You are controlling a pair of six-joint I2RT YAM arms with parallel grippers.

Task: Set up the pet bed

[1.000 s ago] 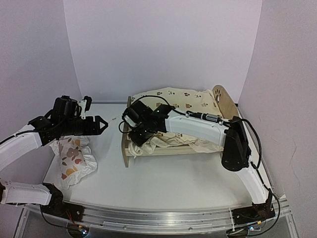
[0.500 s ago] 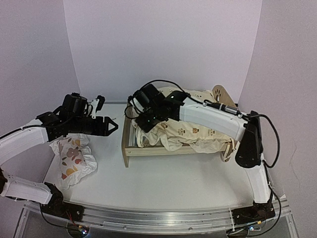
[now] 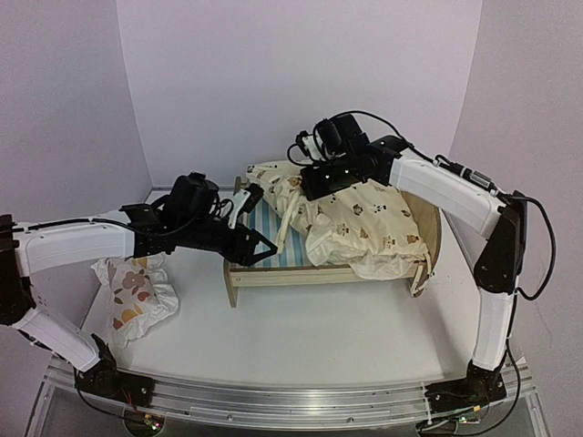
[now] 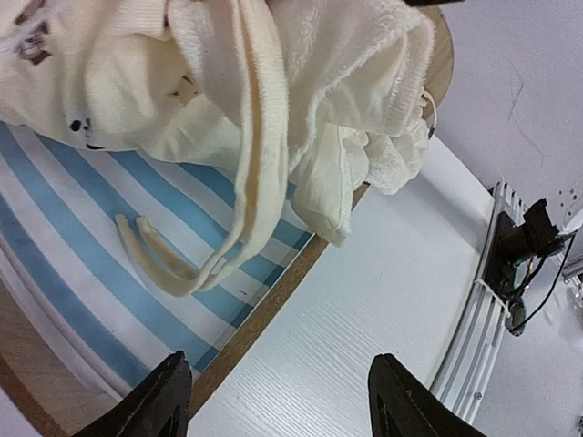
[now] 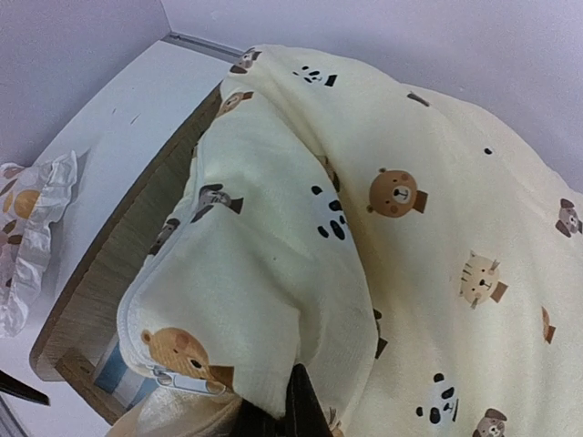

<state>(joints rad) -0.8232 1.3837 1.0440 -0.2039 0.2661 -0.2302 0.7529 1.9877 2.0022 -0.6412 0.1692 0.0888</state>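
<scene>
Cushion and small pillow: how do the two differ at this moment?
The cushion is cream with small animal faces; the pillow is white with larger orange-brown prints. The cushion is much bigger. The cushion sits bunched on the pet bed, pinched by the right gripper; the pillow lies on the table left of the bed, touched by no gripper. Both are soft printed fabric.

Left arm stretched inward, left gripper (image 3: 261, 249) jaws apart; right arm arched high, right gripper (image 3: 308, 185) pinched closed.
</scene>
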